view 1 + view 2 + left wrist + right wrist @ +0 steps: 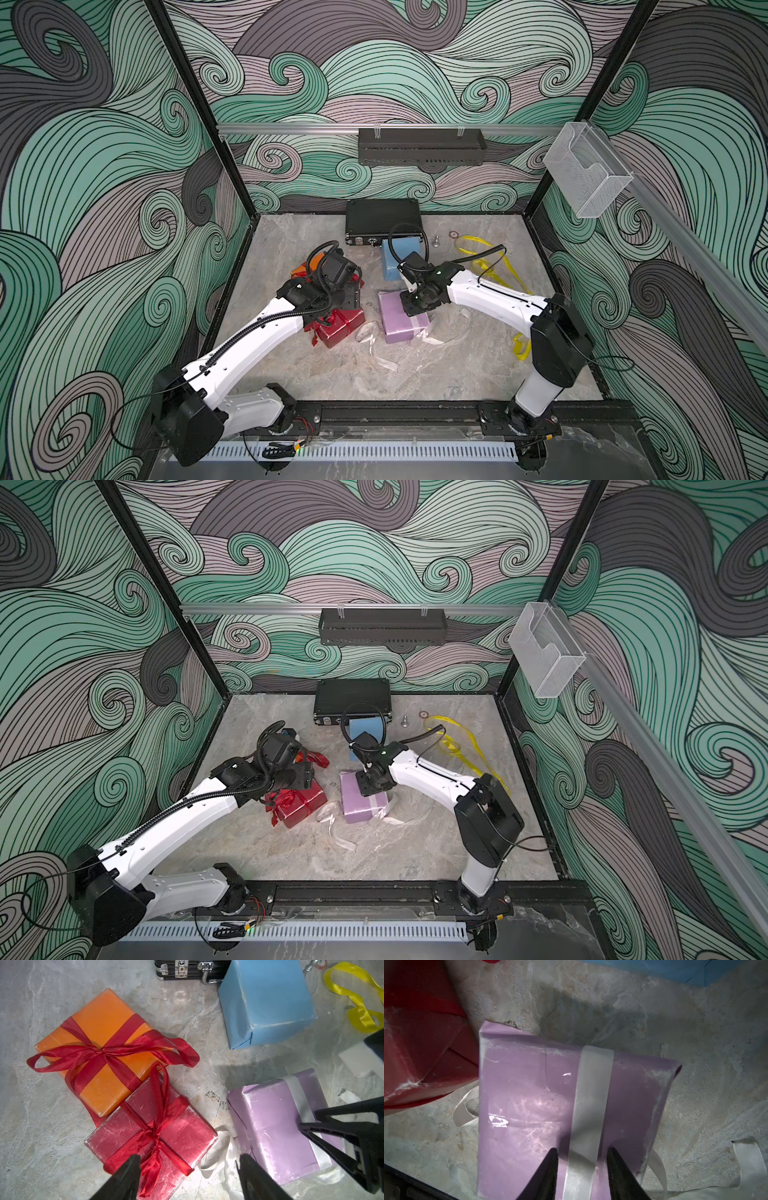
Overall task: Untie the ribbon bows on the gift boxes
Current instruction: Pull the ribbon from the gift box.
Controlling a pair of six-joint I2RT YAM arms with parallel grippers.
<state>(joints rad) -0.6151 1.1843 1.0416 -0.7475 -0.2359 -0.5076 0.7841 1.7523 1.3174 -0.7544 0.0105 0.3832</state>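
Right fingers (548, 1176): standing apart and straddling the white ribbon (593, 1088) where it is banding the lilac box (519, 1095). A sliver of paper is showing on each side of the band, so they are not pinching it.
Left fingers (126, 1180): standing wide apart and holding nothing, hovering over the near edge of the glossy red box (182, 1140). The tail of its red bow (154, 1138) is showing between them.
Box edges: one corner of the glossy red box is pressing against the side of the orange box (108, 1009), whose own tied bow (99, 1050) is spilling loops past its edges.
Gap: a narrow strip of bare surface (415, 374) is separating the red and lilac boxes, with a loose white loop lying in it.
Back: the blue box (266, 1001) is sitting unribboned just in front of the black case (382, 218). The yellow ribbon (361, 1017) is lying loose beside it, apart.
Open room: the widest bare stretch is lying in front of the boxes, toward the arm bases, with one white tail crossing it.
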